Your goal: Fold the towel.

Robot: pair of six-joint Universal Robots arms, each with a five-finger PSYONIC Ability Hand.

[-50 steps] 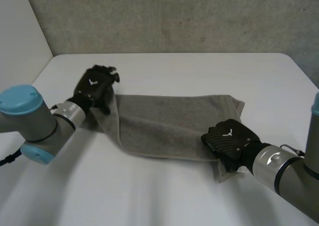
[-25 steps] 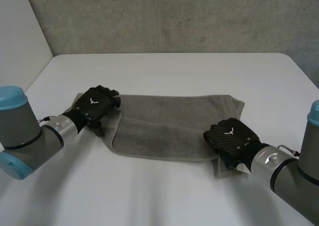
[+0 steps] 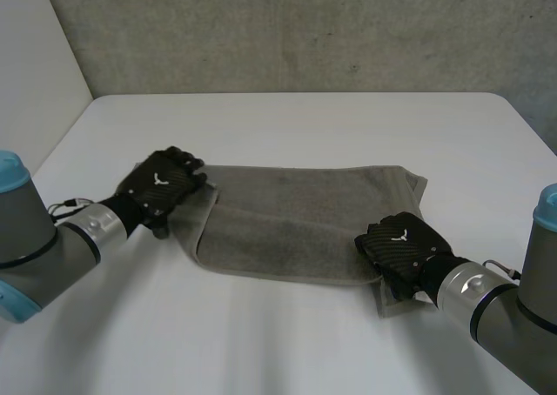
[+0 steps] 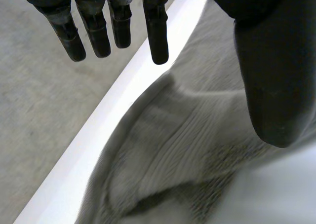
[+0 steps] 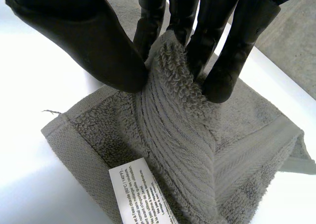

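Mid-fold: right robot hand (image 3: 400,243) pinches towel's (image 3: 305,212) near right corner; left robot hand (image 3: 161,186), fingers (image 4: 155,36) straight, apparently just off its left end. Next, move left hand to towel's near edge at the left.

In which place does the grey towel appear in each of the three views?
Head view: towel across the table, left hand at one end, right hand at the other.
Left wrist view: towel under the open left hand.
Right wrist view: towel fold pinched by right hand.
Shared landmark: white table.

Grey-taupe towel (image 3: 296,221), looped pile, ribbed stripe band; its label (image 5: 140,194) white with black print. Black left hand (image 3: 161,186) and right hand (image 3: 400,243), carbon-weave backs, white logo. White table (image 3: 305,125). Mottled grey concrete wall (image 3: 305,30).
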